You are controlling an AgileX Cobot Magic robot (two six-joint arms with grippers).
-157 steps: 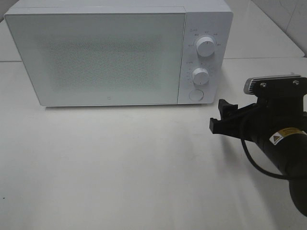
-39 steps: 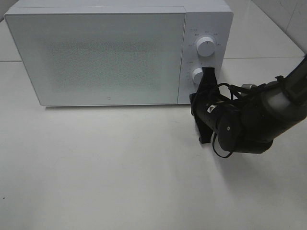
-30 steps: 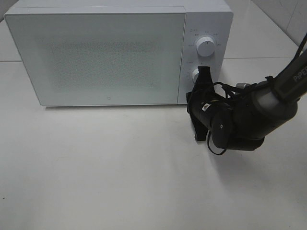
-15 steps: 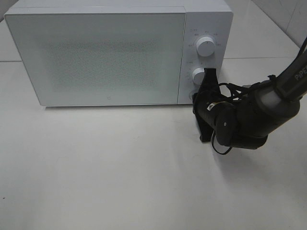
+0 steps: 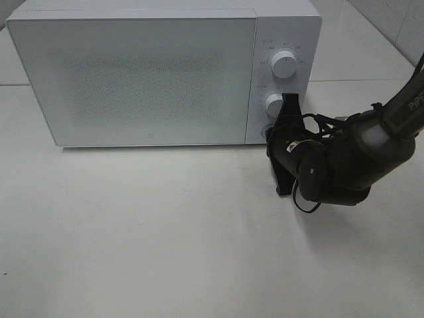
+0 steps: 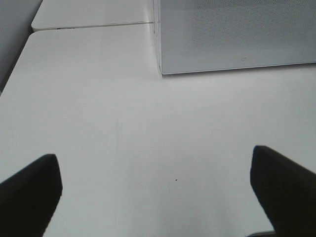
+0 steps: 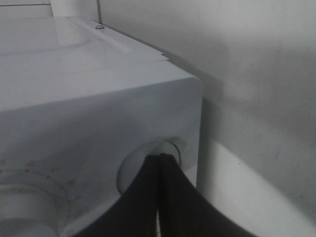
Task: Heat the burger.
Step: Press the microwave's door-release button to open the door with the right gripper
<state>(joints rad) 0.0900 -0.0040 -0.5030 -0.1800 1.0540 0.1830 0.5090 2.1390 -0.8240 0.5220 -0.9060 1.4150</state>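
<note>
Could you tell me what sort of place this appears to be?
Probably a robot test bench staged as a kitchen: a white boxy microwave oven on a plain white table, with the black right gripper at its round button.

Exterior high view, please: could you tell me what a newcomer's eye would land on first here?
The big white microwave at the back of the table, its door closed, dominates the scene. Next comes the black right gripper, shut, with its tips at the round button below the lower knob on the control panel. No burger is in view.
</note>
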